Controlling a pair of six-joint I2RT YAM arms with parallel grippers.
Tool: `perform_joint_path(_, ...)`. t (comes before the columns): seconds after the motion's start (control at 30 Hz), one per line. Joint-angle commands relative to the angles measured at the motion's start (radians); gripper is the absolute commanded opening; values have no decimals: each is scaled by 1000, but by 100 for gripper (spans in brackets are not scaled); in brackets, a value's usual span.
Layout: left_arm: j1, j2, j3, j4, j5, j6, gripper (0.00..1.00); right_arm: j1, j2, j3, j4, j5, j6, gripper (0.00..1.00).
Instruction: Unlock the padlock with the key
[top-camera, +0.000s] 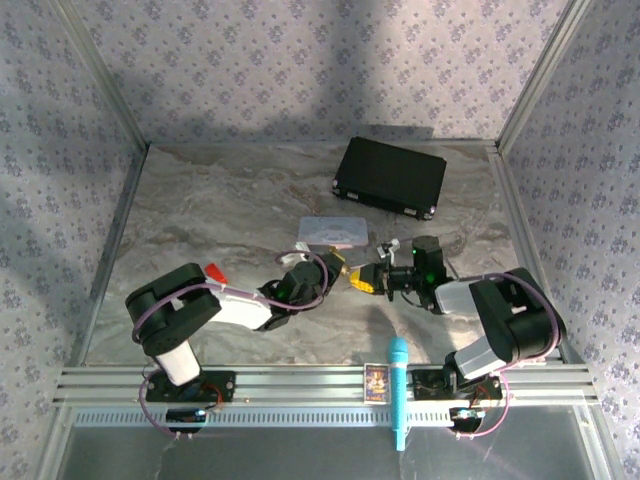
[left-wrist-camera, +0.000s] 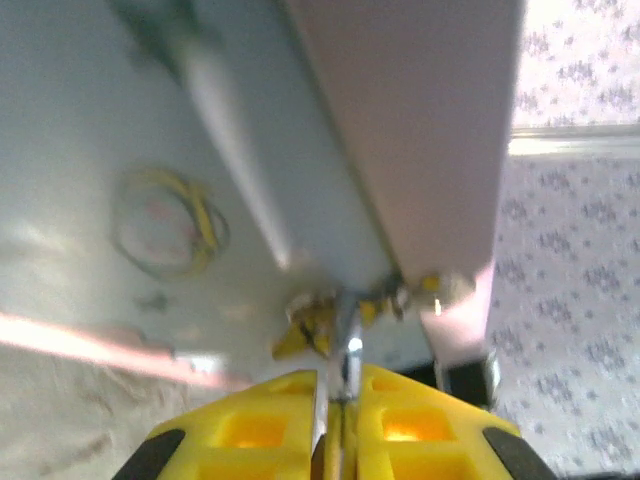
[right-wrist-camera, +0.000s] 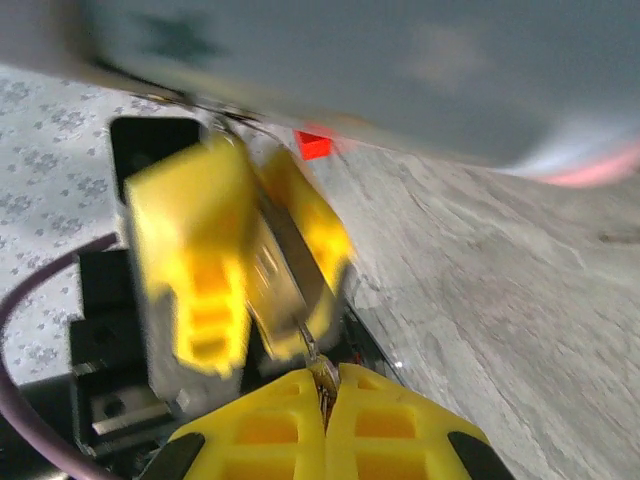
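**Counter** (top-camera: 200, 200): one, marbled.

**Case** (top-camera: 390, 178): one, black, shut, lying upper right of centre in the top view. Its contents are hidden.

**Tin** (top-camera: 333, 232): one, pale blue, shut, at mid-frame. Its contents are hidden. It is a blurred mass in both wrist views.

**Left fingers** (top-camera: 336, 264): yellow, just below the tin, clenched on the padlock (right-wrist-camera: 277, 285). The padlock is held off the counter. In the right wrist view it is a blurred brass-grey slab between the pads. In the left wrist view it is a narrow silvery strip (left-wrist-camera: 350, 345).

**Right fingers** (right-wrist-camera: 260, 430): clenched on the key (right-wrist-camera: 322, 368), tip to tip with the left fingers.

**Block** (top-camera: 214, 272): one, red, left of centre on the counter.

**Key**: one, a tiny silvery sliver. Its tip is at the padlock's lower end. Whether it is inserted cannot be told.
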Motion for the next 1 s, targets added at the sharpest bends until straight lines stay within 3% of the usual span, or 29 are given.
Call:
perform_joint_path(0.0,-71,-23,3,149,182,-10,0,-30,-1,38,100,55,27,0)
perform_joint_path(0.33,-72,-5,15,153,203,-14,0,-17,-35,70,1,77,-30,0)
perform_joint_path(0.5,-72,-21,24,41,189,-22,0,51,-194,120,-388,225,-290,0)
perform_joint_path(0.63,-72,-9,28,25,185,-29,0,109,-223,127,-453,274,-340,0)
perform_joint_path(0.67,-72,-5,23,36,179,-35,0,111,-219,124,-457,271,-340,3)
perform_joint_path(0.73,-69,-4,11,33,172,-50,0,104,-227,113,-484,282,-364,30)
perform_joint_path(0.8,-62,-16,3,-4,162,-52,0,103,-272,110,-599,349,-432,50)
perform_joint_path(0.97,-51,-40,6,-163,129,-52,0,104,-402,90,-807,466,-549,56)
